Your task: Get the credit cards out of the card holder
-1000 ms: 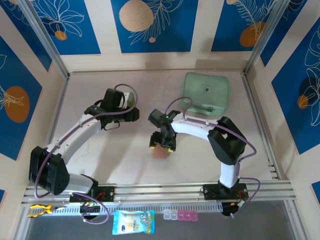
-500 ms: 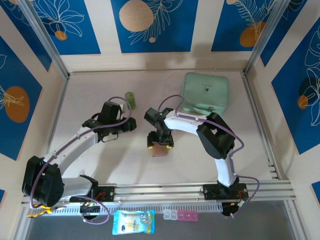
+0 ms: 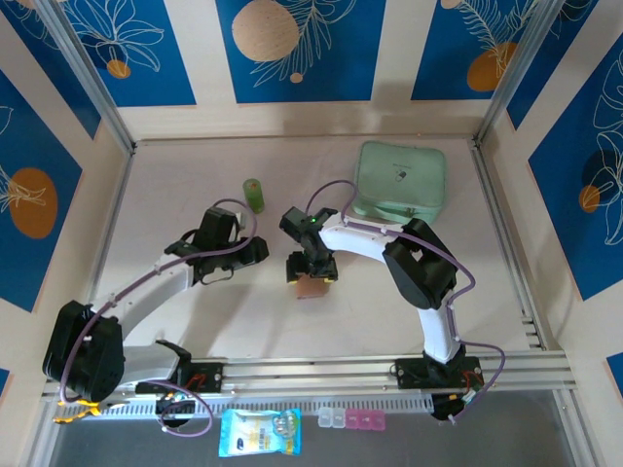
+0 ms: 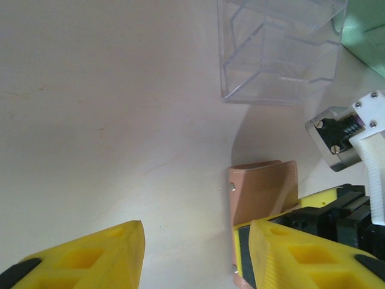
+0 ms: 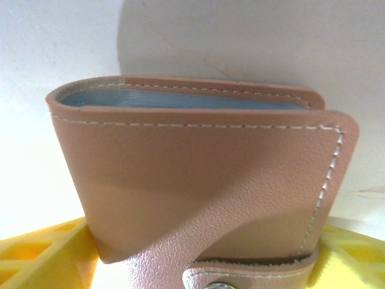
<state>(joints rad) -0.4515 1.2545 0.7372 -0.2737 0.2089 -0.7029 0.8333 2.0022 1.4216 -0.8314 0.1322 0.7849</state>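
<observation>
At the bottom of the overhead view, in front of the two arm bases, lie one blue packet (image 3: 258, 431) and one short row of white and pink cases (image 3: 352, 419).

Higher up, over the pale table (image 3: 175, 185), the left gripper (image 3: 255, 251) hovers left of centre. It is released: in its wrist view its two yellow fingers (image 4: 90, 259) stand wide apart along the bottom edge, with bare table between them.

Just right of it, at the centre, the right gripper (image 3: 311, 268) is clenched on the single card holder (image 3: 311, 290). The holder sticks out from the fingers toward the bottom of the frame as a small tan patch.

In the right wrist view the holder is folded shut. Its long axis runs top to bottom in the frame. The strap with the snap dot sits at the bottom edge, between two yellow fingers (image 5: 36, 253) at the lower corners. Its mouth, packed with blue-grey layers, points to the top of the frame. Separate cards cannot be counted there. Whether the holder rests on the table or hangs above it, I cannot tell.

Farther off, one clear plastic box (image 4: 277, 51) stands in the upper right of the left wrist view. In the overhead view one small green cylinder (image 3: 254, 195) stands above the left gripper. One mint-green pouch (image 3: 401, 183) lies at the upper right, well apart from the holder.
</observation>
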